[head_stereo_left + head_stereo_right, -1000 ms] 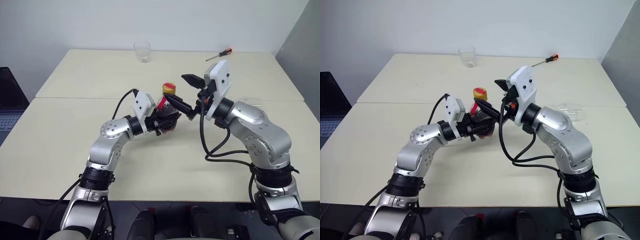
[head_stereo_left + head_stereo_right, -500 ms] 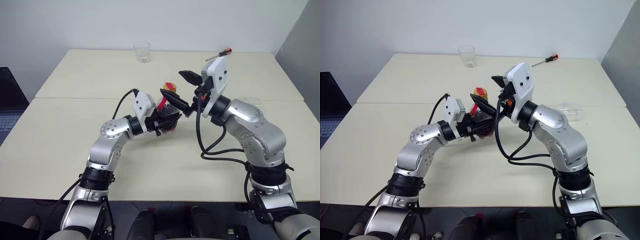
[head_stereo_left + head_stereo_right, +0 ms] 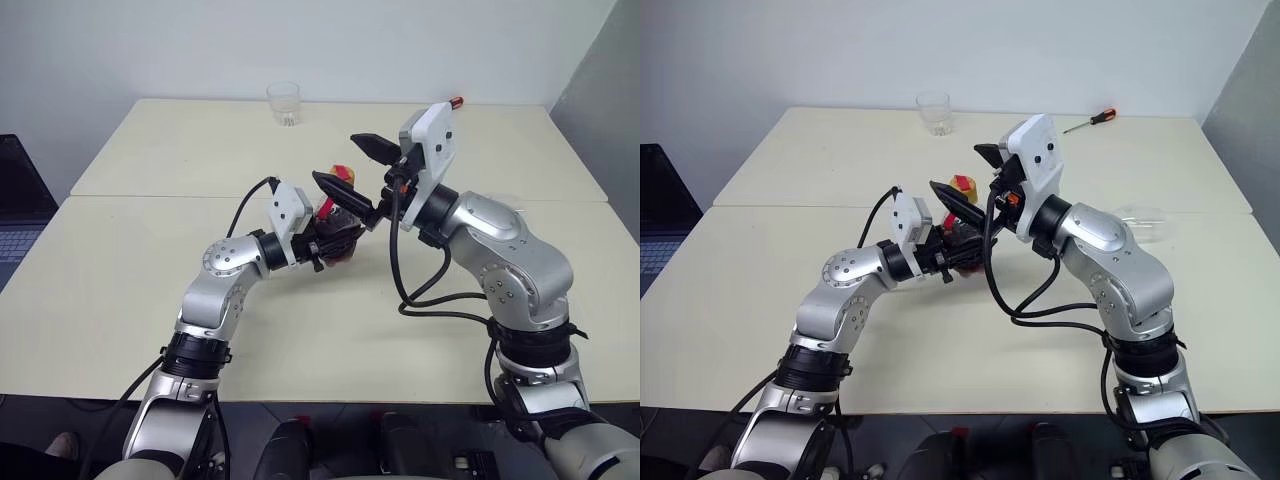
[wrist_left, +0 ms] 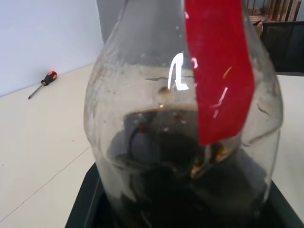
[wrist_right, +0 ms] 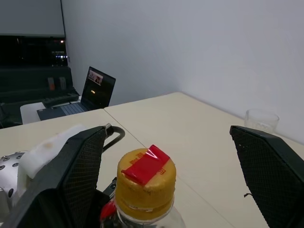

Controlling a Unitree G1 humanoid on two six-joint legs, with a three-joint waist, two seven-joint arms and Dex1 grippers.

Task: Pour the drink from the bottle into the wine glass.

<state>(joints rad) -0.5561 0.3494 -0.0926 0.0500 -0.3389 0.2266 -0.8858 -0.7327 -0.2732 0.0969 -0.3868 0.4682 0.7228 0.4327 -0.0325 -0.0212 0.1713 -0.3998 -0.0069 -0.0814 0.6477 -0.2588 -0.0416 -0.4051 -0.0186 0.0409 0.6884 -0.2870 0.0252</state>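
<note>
Left hand [image 3: 325, 240] grips bottle [image 3: 337, 222] upright; right hand [image 3: 345, 168] spread wide astride yellow cap [image 5: 146, 183]. Centre, close squarely, then twist.

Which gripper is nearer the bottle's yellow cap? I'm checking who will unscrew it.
Right. The right gripper has its open fingers on either side of the yellow cap, not touching it. The left gripper holds the bottle lower, by its body.

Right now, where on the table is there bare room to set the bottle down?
Bare tabletop to the left of the left arm, and the far stretch between the tumbler and the screwdriver. It is crowded mid-table: both end effectors meet around the bottle, and a wine glass lies to the right.
</note>
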